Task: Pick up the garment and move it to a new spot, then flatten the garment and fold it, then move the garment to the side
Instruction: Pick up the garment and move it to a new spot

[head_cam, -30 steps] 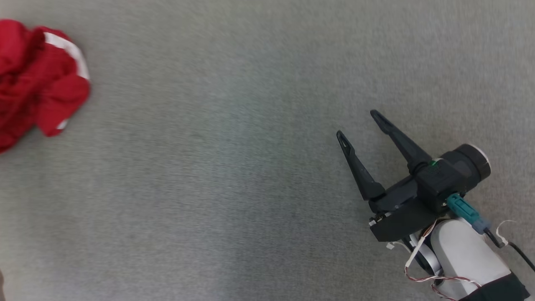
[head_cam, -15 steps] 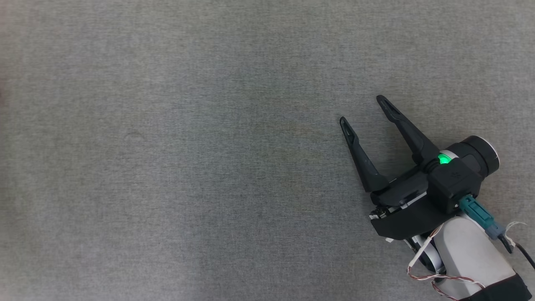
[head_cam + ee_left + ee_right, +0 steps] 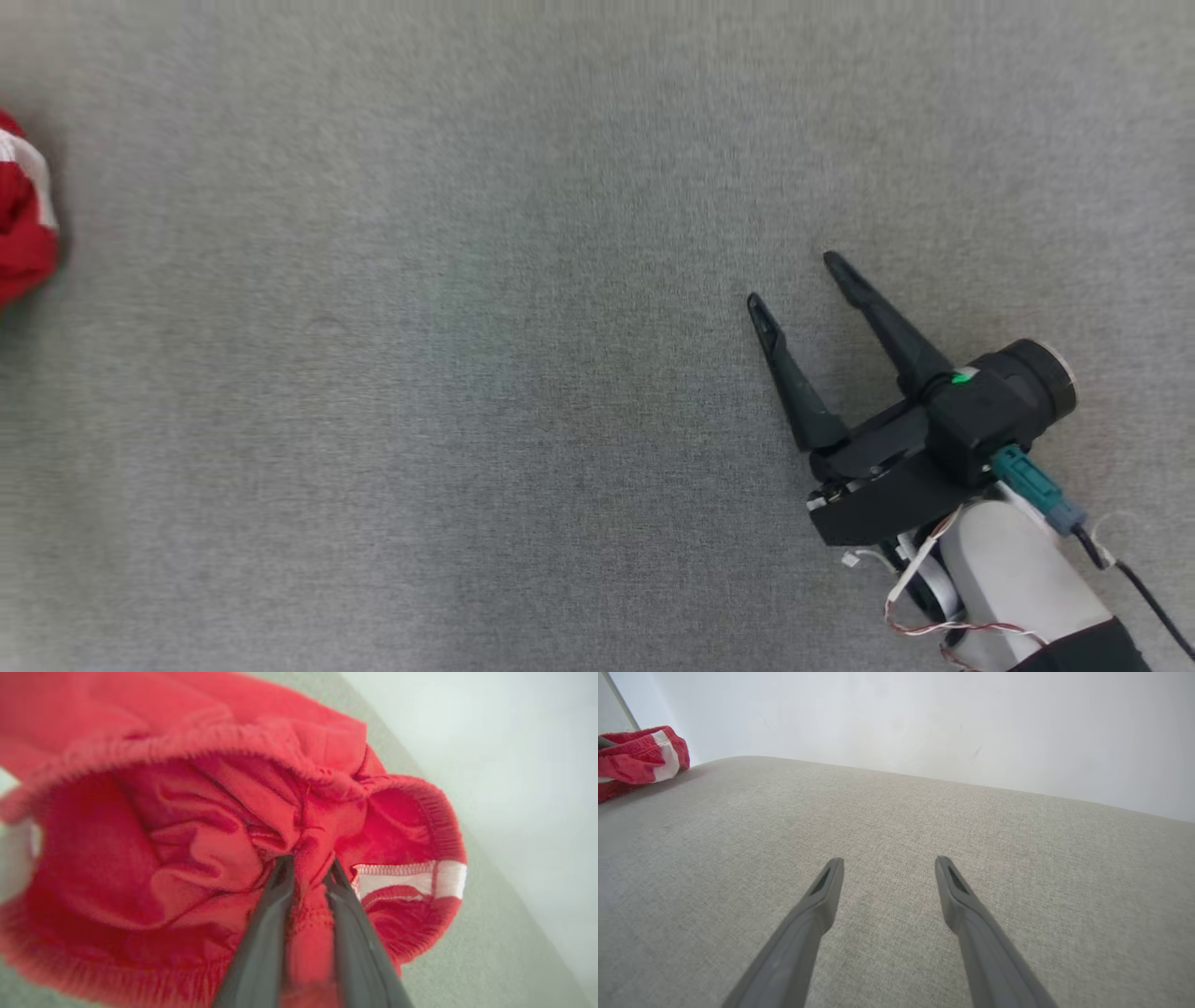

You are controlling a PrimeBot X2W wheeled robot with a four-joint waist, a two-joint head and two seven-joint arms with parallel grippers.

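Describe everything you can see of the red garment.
The red garment is a crumpled heap of soft, knit-looking cloth with ribbed, gathered hems and a white stitched stripe. It lies bunched on the grey fabric surface, near its edge. The left gripper pinches a central fold between its fingers.

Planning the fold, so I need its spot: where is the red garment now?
The red garment is at the head view's far left edge, a fold pinched in the left claw, well away from the open right claw.
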